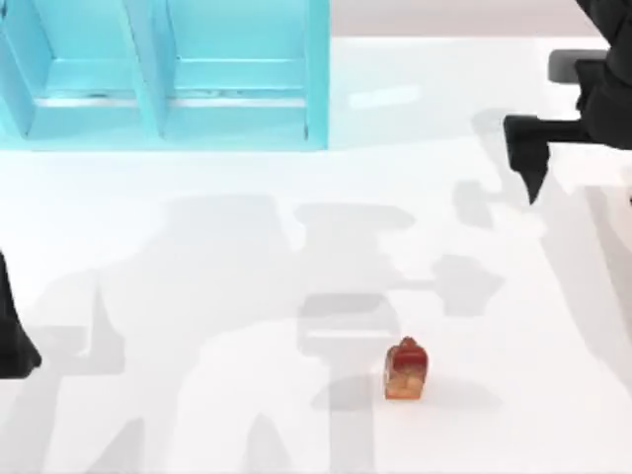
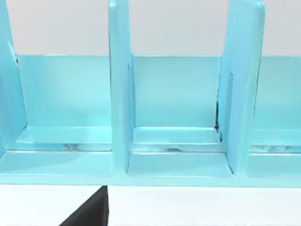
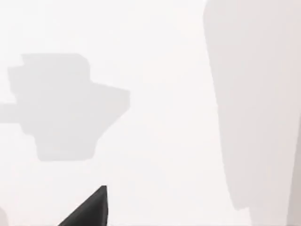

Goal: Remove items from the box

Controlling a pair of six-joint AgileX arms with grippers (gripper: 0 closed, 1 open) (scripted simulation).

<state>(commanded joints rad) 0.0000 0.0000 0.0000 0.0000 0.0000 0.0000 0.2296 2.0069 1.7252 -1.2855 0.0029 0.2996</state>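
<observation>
The carton-shaped block [image 1: 406,369], orange-red on top with a tan lower part, stands upright on the white table [image 1: 217,296] near its front edge, a little right of centre in the top view. It rests outside the box, with bare tabletop all round it and nothing touching it.

My left arm [image 1: 14,341] sits low at the table's left edge, well apart from the block. I cannot tell how its fingers are set. In the left wrist view a dark fingertip [image 2: 91,212] juts in below the box front.

My right gripper [image 1: 533,158] hangs above the table's right side, farther back than the block and well apart from it. It holds nothing that I can see, and whether its fingers are parted or closed I cannot tell. In the right wrist view one dark fingertip [image 3: 89,209] shows over bare table.

The light blue box [image 1: 168,79] stands at the far left of the table, split by upright dividers [image 2: 118,89] into compartments. The compartments I can see hold nothing.
</observation>
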